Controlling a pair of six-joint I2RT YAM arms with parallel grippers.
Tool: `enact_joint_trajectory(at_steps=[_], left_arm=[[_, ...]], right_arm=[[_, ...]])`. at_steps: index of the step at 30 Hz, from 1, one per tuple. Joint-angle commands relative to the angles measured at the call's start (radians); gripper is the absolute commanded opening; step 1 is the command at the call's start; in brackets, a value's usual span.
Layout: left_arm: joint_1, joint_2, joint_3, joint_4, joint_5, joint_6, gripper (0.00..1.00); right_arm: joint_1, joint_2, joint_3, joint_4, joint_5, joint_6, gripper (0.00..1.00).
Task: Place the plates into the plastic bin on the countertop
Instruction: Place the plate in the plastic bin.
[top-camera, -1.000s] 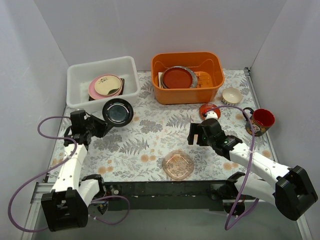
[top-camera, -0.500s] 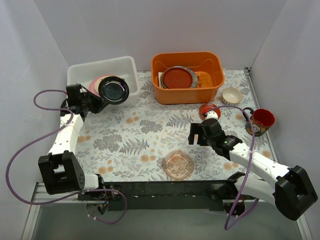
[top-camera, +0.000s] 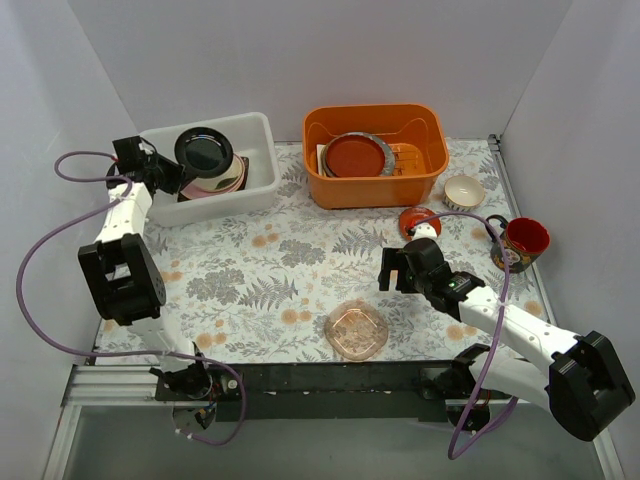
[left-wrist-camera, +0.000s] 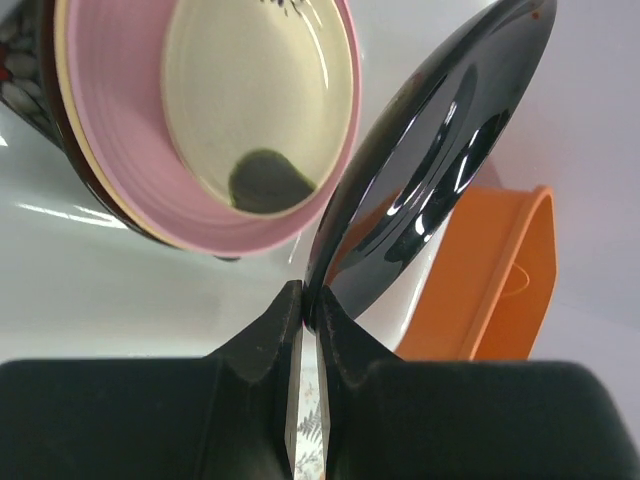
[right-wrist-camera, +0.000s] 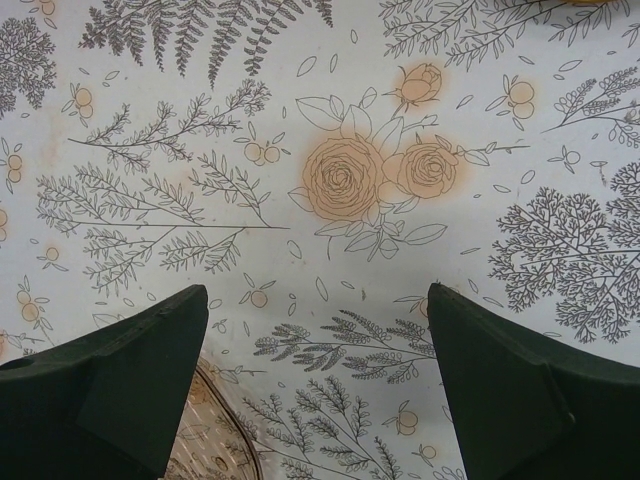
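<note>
My left gripper (top-camera: 173, 170) is shut on the rim of a glossy dark-rimmed round plate (top-camera: 204, 151) and holds it tilted over the white plastic bin (top-camera: 258, 187). In the left wrist view the plate (left-wrist-camera: 430, 170) is pinched between my fingers (left-wrist-camera: 268, 340). Below it in the bin lies a stack: a cream dish in a pink plate (left-wrist-camera: 120, 150) on darker plates. My right gripper (top-camera: 397, 268) is open and empty above the countertop (top-camera: 300, 270). A clear pink scalloped glass plate (top-camera: 357, 331) lies at the near edge; its rim shows in the right wrist view (right-wrist-camera: 215, 440). A small red plate (top-camera: 419, 221) lies right of centre.
An orange tub (top-camera: 375, 155) with a red plate and other dishes stands at the back. A small cream bowl (top-camera: 464, 191) and a red mug (top-camera: 524, 243) stand at the right. Grey walls close the sides and back. A purple cable loops beside my left arm.
My left gripper has carried the dark plate from in front of the bin up and back over the bin's stack. The right arm has stayed still.
</note>
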Motion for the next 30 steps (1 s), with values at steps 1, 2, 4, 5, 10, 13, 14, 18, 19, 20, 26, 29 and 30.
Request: enact_joint_trajectory(at_steps=[1,2,4,5,10,13,14,18,19,20,26,29,30], left_arm=[[0.022,0.072,0.132,0.000,0.042,0.025,0.00],[0.023,0.089,0.150,-0.005,0.044,0.030,0.00],[0.023,0.136,0.182,-0.016,0.047,0.032,0.00],[0.023,0.147,0.207,-0.017,0.049,0.033,0.00],[0.025,0.209,0.250,-0.025,0.056,0.030,0.00],[0.025,0.232,0.250,-0.023,0.055,0.032,0.00],[0.023,0.236,0.249,-0.023,0.053,0.032,0.00],[0.023,0.262,0.247,-0.023,0.053,0.039,0.00],[0.025,0.267,0.247,-0.025,0.052,0.042,0.00],[0.025,0.272,0.246,-0.019,0.050,0.042,0.00],[0.025,0.328,0.296,-0.046,0.061,0.068,0.00],[0.023,0.342,0.298,-0.056,0.056,0.075,0.00],[0.023,0.344,0.296,-0.057,0.056,0.075,0.00]], right_arm=[[-0.007,0.006,0.000,0.024,0.018,-0.009,0.98],[-0.007,0.006,0.000,0.024,0.020,-0.009,0.98],[-0.007,0.006,-0.002,0.026,0.017,-0.009,0.98],[-0.009,0.007,-0.003,0.026,0.017,-0.009,0.98],[-0.010,0.010,-0.003,0.029,0.015,-0.010,0.98],[-0.010,0.012,-0.002,0.031,0.014,-0.012,0.98],[-0.010,0.012,-0.003,0.031,0.014,-0.012,0.98],[-0.012,0.018,-0.005,0.032,0.012,-0.012,0.98],[-0.013,0.020,-0.005,0.032,0.011,-0.013,0.98],[-0.012,0.020,-0.006,0.032,0.011,-0.013,0.98],[-0.012,0.023,-0.008,0.029,0.005,-0.013,0.98],[-0.013,0.023,-0.012,0.031,0.002,-0.013,0.98],[-0.013,0.021,-0.012,0.031,0.002,-0.013,0.98]])
